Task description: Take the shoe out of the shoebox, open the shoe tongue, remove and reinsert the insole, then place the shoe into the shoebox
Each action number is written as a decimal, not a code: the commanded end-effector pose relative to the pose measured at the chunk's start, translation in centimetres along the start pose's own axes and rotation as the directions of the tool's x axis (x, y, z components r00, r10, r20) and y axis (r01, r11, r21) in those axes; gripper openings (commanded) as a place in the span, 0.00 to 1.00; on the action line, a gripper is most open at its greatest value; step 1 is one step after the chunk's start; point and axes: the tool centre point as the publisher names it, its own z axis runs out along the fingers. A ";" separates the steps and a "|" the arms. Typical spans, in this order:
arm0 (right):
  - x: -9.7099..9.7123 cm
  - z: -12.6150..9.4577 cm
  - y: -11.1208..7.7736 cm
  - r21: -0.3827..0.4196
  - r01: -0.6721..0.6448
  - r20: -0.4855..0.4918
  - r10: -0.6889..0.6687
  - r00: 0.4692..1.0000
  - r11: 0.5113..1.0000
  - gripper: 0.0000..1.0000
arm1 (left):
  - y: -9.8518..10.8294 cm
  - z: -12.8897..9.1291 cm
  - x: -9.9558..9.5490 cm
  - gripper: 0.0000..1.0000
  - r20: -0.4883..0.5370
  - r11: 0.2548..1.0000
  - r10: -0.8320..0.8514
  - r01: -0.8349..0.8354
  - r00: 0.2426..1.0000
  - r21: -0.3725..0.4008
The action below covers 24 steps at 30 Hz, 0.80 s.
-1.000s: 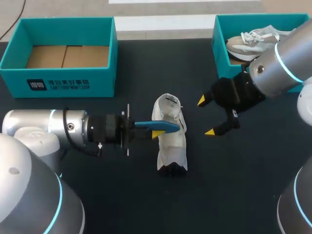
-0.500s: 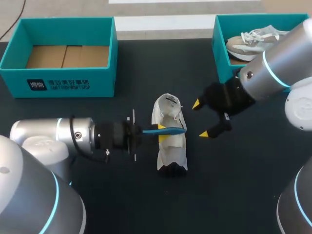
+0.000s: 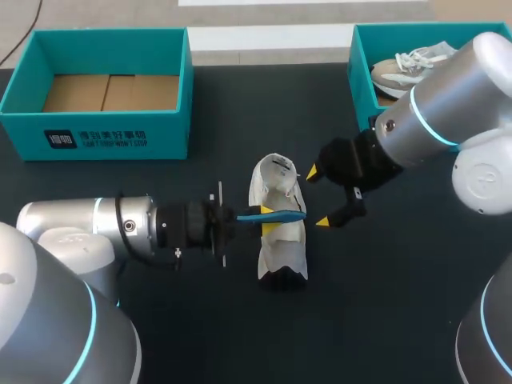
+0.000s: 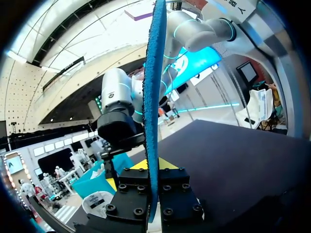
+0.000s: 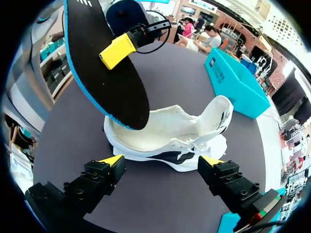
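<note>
The right shoebox (image 3: pixel 362 80) is sitting at the far right corner of the table (image 3: pixel 240 336). Part of it is being cut off by the edge of the head view, and part of it is hiding behind the right arm (image 3: pixel 448 104). A second shoe (image 3: pixel 404 66) is lying inside this box, and only its laces and one end are showing.

The left gripper (image 4: pixel 153 166) is pinching the insole (image 5: pixel 104 73) tightly from both sides. From the left wrist, the insole is showing only its thin blue edge, and that edge is covering only a narrow strip of what lies ahead. The end of the insole is hanging right at the opening of the white shoe (image 3: pixel 280 232). It is hard to tell, but it seems to be just above the opening and not inside.

The white shoe is resting near the middle of the table. The right gripper (image 3: pixel 318 197) is hovering just beside it with its fingers spread wide, holding nothing.

The left shoebox (image 3: pixel 112 136) is standing at the far left corner, with only brown card showing inside.

Counting them up, there are two shoes, two boxes, one insole and two grippers.
</note>
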 end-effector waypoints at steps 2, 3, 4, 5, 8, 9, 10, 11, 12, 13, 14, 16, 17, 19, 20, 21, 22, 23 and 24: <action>0.3 0.5 0.4 0.007 -0.013 0.023 0.013 1.000 1.000 1.00 | -0.1 0.0 0.2 0.00 0.004 1.000 0.001 -0.001 1.000 -0.003; 0.4 0.6 0.6 -0.002 -0.012 0.030 0.012 0.999 1.000 1.00 | -0.1 0.0 0.2 0.00 0.004 1.000 0.001 -0.001 1.000 -0.003; 0.5 0.7 0.7 -0.002 -0.019 0.048 0.019 0.999 1.000 1.00 | -0.1 0.0 0.2 0.00 0.004 1.000 0.001 -0.001 1.000 -0.003; 0.7 0.9 0.8 -0.008 -0.017 0.053 0.018 0.998 1.000 1.00 | -0.1 0.0 0.2 0.00 0.004 1.000 0.001 -0.001 1.000 -0.003; 1.3 1.5 0.5 -0.027 -0.027 0.067 0.028 0.997 0.999 1.00 | -0.1 0.0 0.2 0.00 0.004 1.000 0.001 -0.001 1.000 -0.003; 1.4 1.7 0.5 -0.022 -0.043 0.084 0.045 0.995 0.999 1.00 | -0.1 0.0 0.2 0.00 0.004 1.000 0.001 -0.001 1.000 -0.003; 1.6 1.8 0.5 -0.025 -0.038 0.078 0.040 0.996 0.999 1.00 | -0.1 0.0 0.2 0.00 0.004 1.000 0.001 -0.001 1.000 -0.003; 1.6 2.0 0.4 -0.029 -0.036 0.076 0.038 0.996 0.999 1.00 | -0.1 0.0 0.2 0.00 0.004 1.000 0.001 -0.001 1.000 -0.003; 1.8 1.9 0.2 -0.024 -0.052 0.089 0.054 0.995 0.998 1.00 | -0.1 0.0 0.2 0.00 0.004 1.000 0.001 -0.001 1.000 -0.003; 1.8 1.9 0.1 -0.034 -0.035 0.084 0.038 0.996 0.999 1.00 | -0.1 0.0 0.2 0.00 0.004 1.000 0.001 -0.001 1.000 -0.003; 1.9 1.7 0.0 -0.028 -0.048 0.095 0.051 0.994 0.998 1.00 | -0.1 0.0 0.2 0.00 0.004 1.000 0.001 -0.001 1.000 -0.003; 1.9 1.3 -0.1 -0.023 -0.036 0.095 0.038 0.995 0.999 1.00 | -0.1 0.0 0.2 0.00 0.004 1.000 0.001 -0.001 1.000 -0.003; 1.9 1.1 -0.3 -0.005 -0.064 0.110 0.065 0.992 0.998 1.00 | -0.1 0.0 0.2 0.00 0.004 1.000 0.001 -0.001 1.000 -0.003; 1.9 1.1 -0.3 -0.005 -0.064 0.110 0.065 0.992 0.998 1.00 | -0.1 0.0 0.2 0.00 0.004 1.000 0.001 -0.001 1.000 -0.003; 1.9 1.1 -0.3 -0.005 -0.064 0.110 0.065 0.992 0.998 1.00 | -0.1 0.0 0.2 0.00 0.004 1.000 0.001 -0.001 1.000 -0.003; 1.9 1.1 -0.3 -0.005 -0.064 0.110 0.065 0.992 0.998 1.00 | -0.1 0.0 0.2 0.00 0.004 1.000 0.001 -0.001 1.000 -0.003; 1.9 1.1 -0.3 -0.005 -0.064 0.110 0.065 0.992 0.998 1.00 | -0.1 0.0 0.1 0.00 0.003 1.000 0.005 -0.005 1.000 -0.002; 1.9 1.1 -0.3 -0.005 -0.064 0.110 0.065 0.992 0.998 1.00 | -0.2 0.0 0.1 0.00 0.003 1.000 0.008 -0.008 1.000 -0.001; 1.9 1.1 -0.3 -0.005 -0.064 0.110 0.065 0.992 0.998 1.00 | -0.2 0.1 0.0 0.00 0.002 1.000 0.009 -0.009 1.000 -0.002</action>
